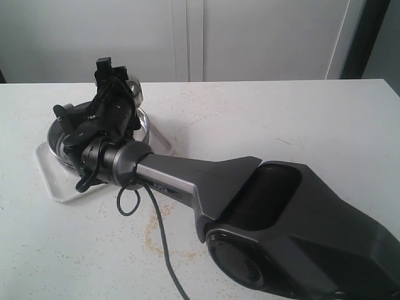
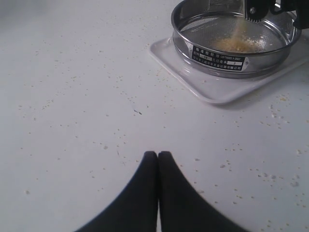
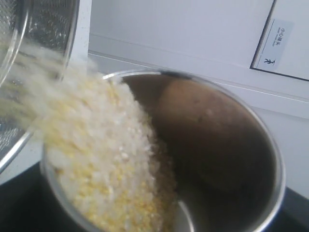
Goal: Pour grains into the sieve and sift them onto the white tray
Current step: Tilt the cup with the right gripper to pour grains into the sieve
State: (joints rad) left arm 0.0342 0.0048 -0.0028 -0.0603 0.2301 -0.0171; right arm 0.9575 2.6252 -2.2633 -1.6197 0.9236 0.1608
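The sieve [image 2: 219,59], a wide steel ring with a dark label, sits on the white tray [image 2: 212,91]. My right gripper [image 1: 115,94] reaches across to the left and is shut on a small steel cup [image 1: 136,92], tipped over the sieve [image 1: 59,142]. Grains [image 3: 106,159], yellow meal mixed with paler bits, slide over the cup's rim [image 3: 273,145] in a blurred stream towards the sieve mesh [image 3: 48,24]. A small heap of grains [image 2: 236,44] lies on the mesh. My left gripper [image 2: 158,155] is shut and empty over bare table, well short of the tray.
Loose grains are scattered over the white table [image 2: 72,96]. The right arm's dark body [image 1: 281,212] crosses the foreground, with a black cable [image 1: 134,199] looping beneath it. A pale wall stands behind the table. The left arm does not show in the exterior view.
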